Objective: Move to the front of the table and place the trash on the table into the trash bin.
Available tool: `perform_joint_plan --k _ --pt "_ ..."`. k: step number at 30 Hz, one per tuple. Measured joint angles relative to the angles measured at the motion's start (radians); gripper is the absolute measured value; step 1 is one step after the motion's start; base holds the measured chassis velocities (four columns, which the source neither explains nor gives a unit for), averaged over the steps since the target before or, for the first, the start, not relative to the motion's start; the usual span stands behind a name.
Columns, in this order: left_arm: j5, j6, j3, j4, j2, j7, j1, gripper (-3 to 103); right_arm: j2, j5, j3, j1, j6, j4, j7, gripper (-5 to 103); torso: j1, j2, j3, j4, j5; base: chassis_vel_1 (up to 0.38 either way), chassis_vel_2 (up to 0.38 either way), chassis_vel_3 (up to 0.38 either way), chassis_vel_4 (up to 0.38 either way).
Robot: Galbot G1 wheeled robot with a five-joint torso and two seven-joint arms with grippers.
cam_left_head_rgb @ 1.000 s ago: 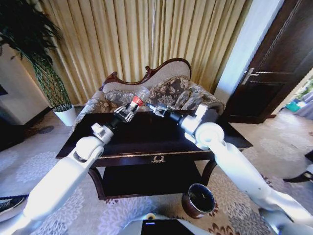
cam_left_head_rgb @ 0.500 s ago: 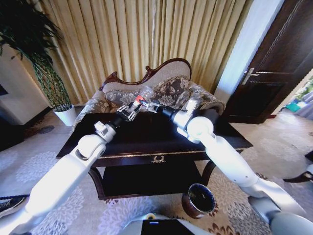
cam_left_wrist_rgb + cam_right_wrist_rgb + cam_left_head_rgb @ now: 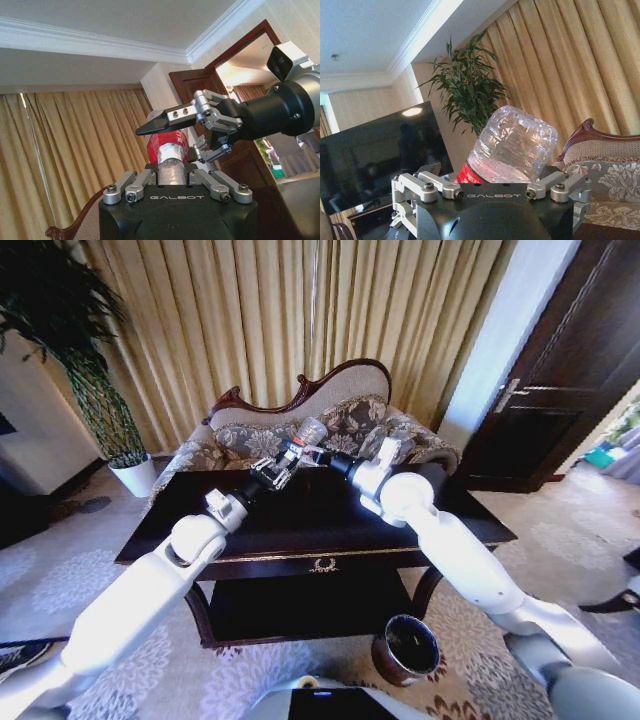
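Fingers of the left gripper (image 3: 272, 473) clamp the bottle (image 3: 306, 434) low, above the table (image 3: 300, 515); right gripper (image 3: 310, 455) fingers stand spread around its red label. Risk, judged: a transfer with either grip loose drops it short of the trash bin (image 3: 407, 648).

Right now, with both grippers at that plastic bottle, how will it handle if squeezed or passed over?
The clear bottle looks empty, so probably light. Its thin ribbed wall may dent under the left gripper. The smooth plastic could slip from the right gripper, whose fingers look open.
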Motion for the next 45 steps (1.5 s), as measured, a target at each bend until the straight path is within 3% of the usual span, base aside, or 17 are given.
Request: perform_joint_plan --k 6,8,9,11,18,24,26,27,29,30,32,36,37,38,40,44,45 --pt "0.0 0.003 0.001 -0.003 0.005 0.0 0.003 24 0.006 -0.002 -0.006 0.002 0.0 -0.006 0.002 102 0.0 0.0 0.0 0.0 0.0 0.0 0.0 0.0 0.0" --pt "0.0 0.003 0.0 -0.004 0.005 0.0 0.005 24 0.005 -0.004 -0.006 0.002 0.002 -0.007 0.004 90 0.0 0.0 0.0 0.0 0.0 0.0 0.0 0.0 0.0" --pt "0.0 0.003 0.0 -0.004 0.005 0.0 0.005 24 0.005 -0.004 -0.006 0.002 0.002 -0.007 0.004 90 0.0 0.0 0.0 0.0 0.0 0.0 0.0 0.0 0.0" --pt "0.0 0.003 0.0 -0.004 0.005 0.0 0.005 24 0.003 -0.005 -0.004 0.001 0.003 -0.008 0.004 79 0.0 0.0 0.0 0.0 0.0 0.0 0.0 0.0 0.0" --pt "0.0 0.006 0.002 -0.004 0.007 -0.001 0.009 24 -0.001 -0.005 -0.001 -0.005 0.004 -0.005 0.004 65 0.0 0.0 0.0 0.0 0.0 0.0 0.0 0.0 0.0" --pt "0.002 0.02 0.019 -0.014 0.007 -0.044 0.009 24 -0.003 -0.005 0.0 -0.009 0.004 -0.002 0.003 50 0.0 0.0 0.0 0.0 0.0 0.0 0.0 0.0 0.0" --pt "0.003 0.022 0.02 -0.014 0.007 -0.045 0.009 22 -0.004 -0.005 0.0 -0.011 0.005 -0.001 0.002 50 0.0 0.0 0.0 0.0 0.0 0.0 0.0 0.0 0.0" --pt "0.004 0.024 0.021 -0.014 0.006 -0.048 0.01 26 -0.005 -0.005 0.001 -0.012 0.005 -0.001 0.002 43 0.0 0.0 0.0 0.0 0.0 0.0 0.0 0.0 0.0" --pt "0.005 0.025 0.021 -0.014 0.005 -0.049 0.011 32 -0.006 -0.005 0.002 -0.014 0.006 0.0 0.002 43 0.0 0.0 0.0 -0.0001 0.0 0.0 0.0 0.0 0.0" --pt "0.006 0.025 0.021 -0.013 0.004 -0.051 0.012 37 -0.006 -0.005 0.003 -0.017 0.006 0.001 0.002 37 0.0 0.0 0.0 0.0 -0.0001 0.0 0.0 0.0 0.0" --pt "0.007 0.025 0.022 -0.012 0.003 -0.051 0.012 43 -0.006 -0.005 0.003 -0.019 0.006 0.002 0.001 37 0.0 0.0 0.0 0.0 0.0 0.0 0.0 0.0 0.0" --pt "0.01 0.029 0.022 -0.008 0.002 -0.053 0.015 58 -0.006 -0.006 0.004 -0.026 0.006 0.005 -0.003 25 0.0 0.0 0.0 0.0 0.0 0.0 0.0 0.0 0.0" --pt "0.01 0.029 0.022 -0.008 0.002 -0.053 0.015 58 -0.006 -0.006 0.004 -0.026 0.006 0.005 -0.003 25 0.0 0.0 0.0 0.0 0.0 0.0 0.0 0.0 0.0" --pt "0.011 0.03 0.022 -0.007 0.002 -0.053 0.016 70 -0.006 -0.006 0.004 -0.027 0.006 0.006 -0.004 25 0.0 0.0 0.0 0.0 0.0 0.0 0.0 0.0 0.0" --pt "0.011 0.03 0.022 -0.007 0.002 -0.054 0.016 70 -0.007 -0.006 0.004 -0.028 0.006 0.006 -0.004 25 0.0 0.0 0.0 0.0 0.0 0.0 0.0 0.0 0.0" --pt "0.011 0.03 0.02 -0.007 0.002 -0.054 0.017 91 -0.008 -0.006 0.004 -0.027 0.006 0.007 -0.004 25 0.0 0.0 0.0 0.0 0.0 0.0 0.0 0.0 0.0" --pt "0.011 0.03 0.02 -0.007 0.002 -0.054 0.017 91 -0.008 -0.006 0.004 -0.027 0.006 0.007 -0.004 25 0.0 0.0 0.0 0.0 0.0 0.0 0.0 0.0 0.0"
